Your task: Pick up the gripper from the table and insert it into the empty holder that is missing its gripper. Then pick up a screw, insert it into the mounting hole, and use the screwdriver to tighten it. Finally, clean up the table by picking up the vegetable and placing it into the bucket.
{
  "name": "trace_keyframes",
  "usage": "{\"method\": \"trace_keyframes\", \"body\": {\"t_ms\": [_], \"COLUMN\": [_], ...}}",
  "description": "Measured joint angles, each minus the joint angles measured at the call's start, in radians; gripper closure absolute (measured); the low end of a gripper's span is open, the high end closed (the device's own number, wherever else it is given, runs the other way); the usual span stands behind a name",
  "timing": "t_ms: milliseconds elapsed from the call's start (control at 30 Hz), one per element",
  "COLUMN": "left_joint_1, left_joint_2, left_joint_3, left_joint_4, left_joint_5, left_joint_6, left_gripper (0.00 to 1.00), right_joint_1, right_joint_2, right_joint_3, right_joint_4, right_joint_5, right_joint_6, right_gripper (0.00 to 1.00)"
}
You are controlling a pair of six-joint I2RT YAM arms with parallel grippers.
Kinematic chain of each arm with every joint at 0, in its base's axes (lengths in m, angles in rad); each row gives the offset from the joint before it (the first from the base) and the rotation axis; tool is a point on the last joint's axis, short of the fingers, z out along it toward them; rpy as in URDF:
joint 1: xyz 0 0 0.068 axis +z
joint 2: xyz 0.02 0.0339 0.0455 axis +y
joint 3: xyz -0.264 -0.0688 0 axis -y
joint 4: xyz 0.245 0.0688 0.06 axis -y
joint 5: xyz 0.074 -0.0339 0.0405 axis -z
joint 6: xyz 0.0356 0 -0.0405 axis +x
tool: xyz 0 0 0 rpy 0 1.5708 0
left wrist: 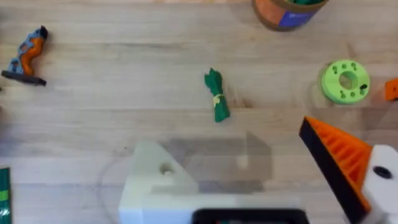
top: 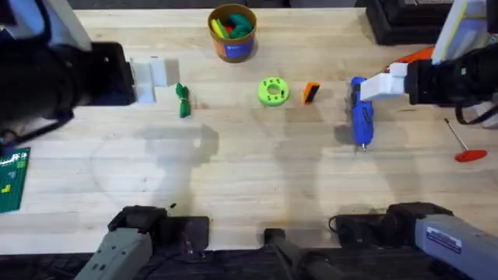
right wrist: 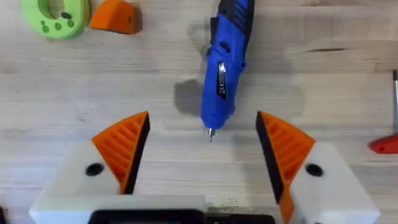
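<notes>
Overhead view: the green disc (top: 272,91) serves as landmark on the tabletop (top: 249,179). Just right of the disc lies the gripper (top: 310,92); further right lies the screwdriver (top: 360,118). Left of the disc lies the vegetable (top: 183,100); beyond the disc stands the bucket (top: 233,33). The right claw (right wrist: 202,146) hangs wide open over the screwdriver's bit end, apparently not touching. The left claw (left wrist: 249,171) stands wide, empty, one finger a bare holder (left wrist: 155,177).
</notes>
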Motion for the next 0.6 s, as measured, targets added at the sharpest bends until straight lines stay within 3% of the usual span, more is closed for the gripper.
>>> {"method": "trace_keyframes", "body": {"t_ms": [233,600], "left_joint_1": [0.0,0.0], "left_joint_2": [-0.142,-0.375], "left_joint_3": [-0.194,-0.541], "left_joint_4": [0.225,0.671], "left_joint_5": [0.019,0.072], "left_joint_6": [0.0,0.0], "left_gripper": [0.015,0.015], "right_joint_1": [0.0,0.0], "right_joint_2": [0.0,0.0], "right_joint_3": [0.0,0.0], "right_joint_4": [0.0,0.0], "right_joint_5": [0.0,0.0], "right_joint_6": [0.0,0.0], "right_gripper": [0.012,0.012]}}
